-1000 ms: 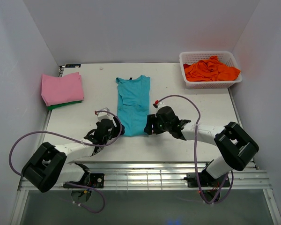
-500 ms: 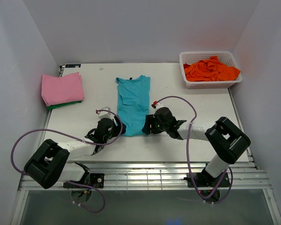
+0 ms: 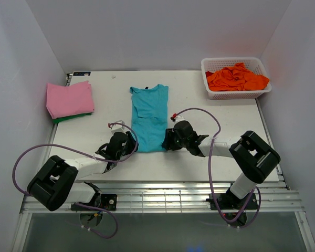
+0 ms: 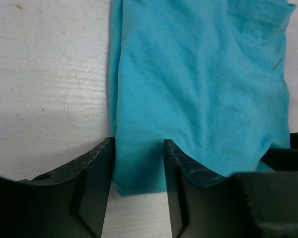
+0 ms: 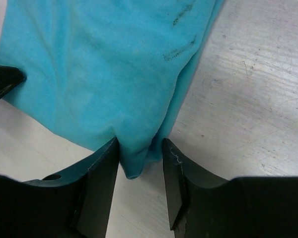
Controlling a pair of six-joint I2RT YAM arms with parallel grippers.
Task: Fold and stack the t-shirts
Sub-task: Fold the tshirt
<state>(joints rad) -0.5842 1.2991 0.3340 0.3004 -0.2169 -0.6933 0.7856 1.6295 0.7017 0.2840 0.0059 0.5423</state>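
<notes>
Both arms have edged in on the teal t-shirt, lying folded narrow at mid-bench, so the left end effector and right end effector straddle its near hem corners, fingers half spread with cloth between, not yet nipped. To do this well, they should close on every layer and lift level before carrying the hem toward the collar. The scuffed pale bench is boxed in by white walls.

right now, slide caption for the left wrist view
Left end effector straddles the corner of a soft teal cloth t-shirt on white table
</notes>
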